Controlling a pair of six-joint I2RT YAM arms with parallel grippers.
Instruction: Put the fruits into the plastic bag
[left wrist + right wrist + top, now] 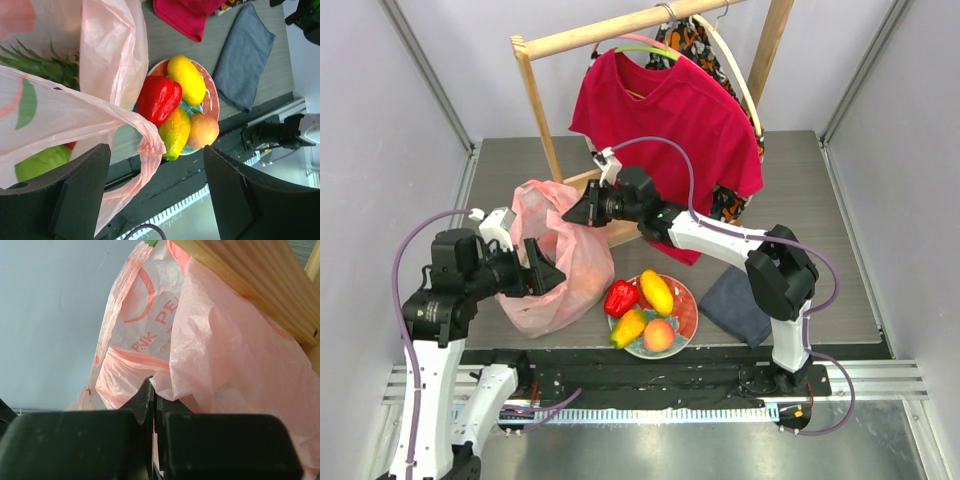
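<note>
**Counter (pixel 820 200), contents left to right**

1. Left end effector (pixel 535 270): near-left part of the counter, against the near side of the bag. Fingers spread wide, nothing between them except a drooping fold of the bag's hem.
2. Plastic bag (pixel 565 255): thin pink film, slumped on the left half of the counter, with its mouth lifted toward the far side. Contents in the left wrist view: pineapple (pixel 40 62), crown showing, and a green fruit (pixel 42 162). A red sliver beside the green fruit may be a third piece, but it is too hidden to name.
3. Right end effector (pixel 578 212): at the bag's far rim, fingers pressed together and pinching the film, holding the mouth up.
4. Plate (pixel 688 300): middle of the near edge, just right of the bag. It carries a red pepper (pixel 621 297), a yellow mango (pixel 656 291), a yellow-orange fruit (pixel 629 326) and a peach (pixel 659 335), all touching.
5. Grey cloth (pixel 738 305): right of the plate.

**Governing relation:** the plated fruits lie to the right of the left end effector, along the near edge. The pepper is nearest, with its long axis slanting toward the bag. The left arm is nearer and free, while the right is occupied with the bag.
</note>
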